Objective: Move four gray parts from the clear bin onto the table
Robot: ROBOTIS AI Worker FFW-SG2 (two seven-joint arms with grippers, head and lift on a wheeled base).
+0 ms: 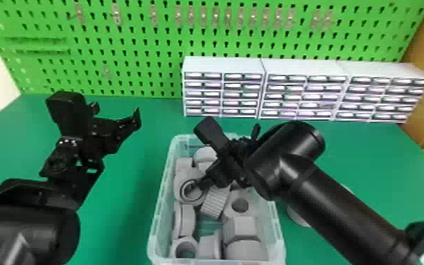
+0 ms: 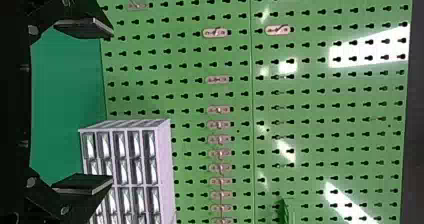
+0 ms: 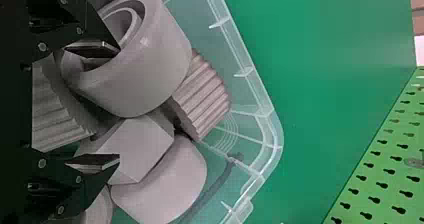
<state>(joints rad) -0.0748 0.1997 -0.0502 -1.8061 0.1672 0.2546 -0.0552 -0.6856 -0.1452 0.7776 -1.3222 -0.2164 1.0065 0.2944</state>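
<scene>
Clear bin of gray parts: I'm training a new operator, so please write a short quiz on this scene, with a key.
1. True or false: the left end effector is over the clear bin.
2. Behind the clear bin stand: (a) white drawer units, (b) red toolboxes, (c) glass jars.
3. Fill in "apart" or "together": the right end effector, at the gray parts, has its fingers ____.

Key: 1. False; 2. a; 3. apart.

Left claw raised, fingers spread; right claw low, fingers parted.
</scene>
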